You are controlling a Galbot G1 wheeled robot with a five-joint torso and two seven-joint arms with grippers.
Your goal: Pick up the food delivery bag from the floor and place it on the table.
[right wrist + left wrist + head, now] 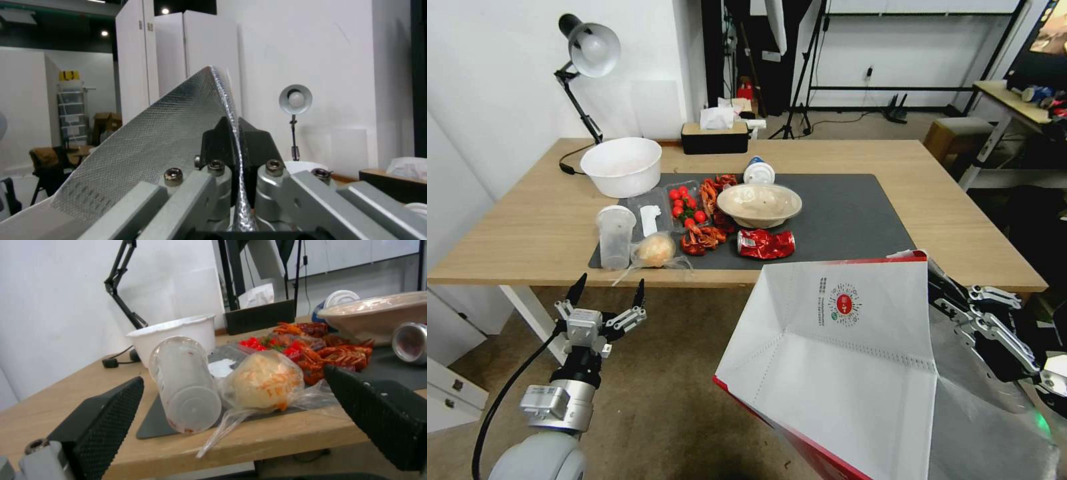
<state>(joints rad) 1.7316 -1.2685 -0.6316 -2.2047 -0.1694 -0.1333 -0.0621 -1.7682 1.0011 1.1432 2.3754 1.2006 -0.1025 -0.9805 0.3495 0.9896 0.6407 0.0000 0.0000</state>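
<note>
The food delivery bag (840,347), white with a red base and a round red logo, hangs tilted off the floor (680,387), in front of the table's (527,227) near right edge. My right gripper (939,279) is shut on its upper rim. In the right wrist view the right gripper (236,133) pinches the silver foil lining (146,143) between its black fingers. My left gripper (610,290) is open and holds nothing, just below the table's front edge. The left wrist view has the left gripper (240,406) facing the food at that edge.
On the dark grey mat (854,213) lie a crushed red can (766,243), a lidded bowl (759,203), crayfish (704,237), tomatoes (686,203), a plastic cup (615,235) and a bagged bun (656,250). A white bowl (622,165), lamp (587,53) and tissue box (715,137) stand behind. The mat's right end is bare.
</note>
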